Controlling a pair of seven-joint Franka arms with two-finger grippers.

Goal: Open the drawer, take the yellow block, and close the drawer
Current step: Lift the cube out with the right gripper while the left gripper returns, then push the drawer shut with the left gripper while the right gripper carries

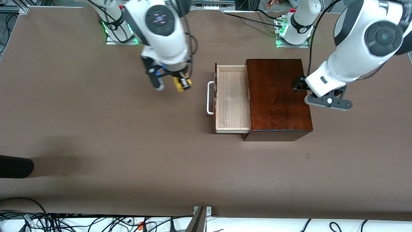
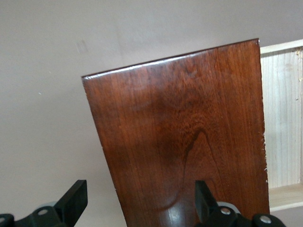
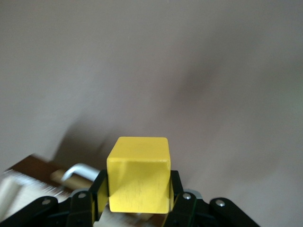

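Over bare table beside drawer (pulled out) | right gripper grasping yellow block | left gripper released over box edge

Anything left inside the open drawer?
The drawer shows only bare pale wood; the part under the box is hidden. The yellow block is in the right gripper, over the table.

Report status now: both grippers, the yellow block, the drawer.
Right gripper shut on yellow block, up over bare table. Left gripper open, hovering over box top. Drawer open, tray empty. Nothing in the way.
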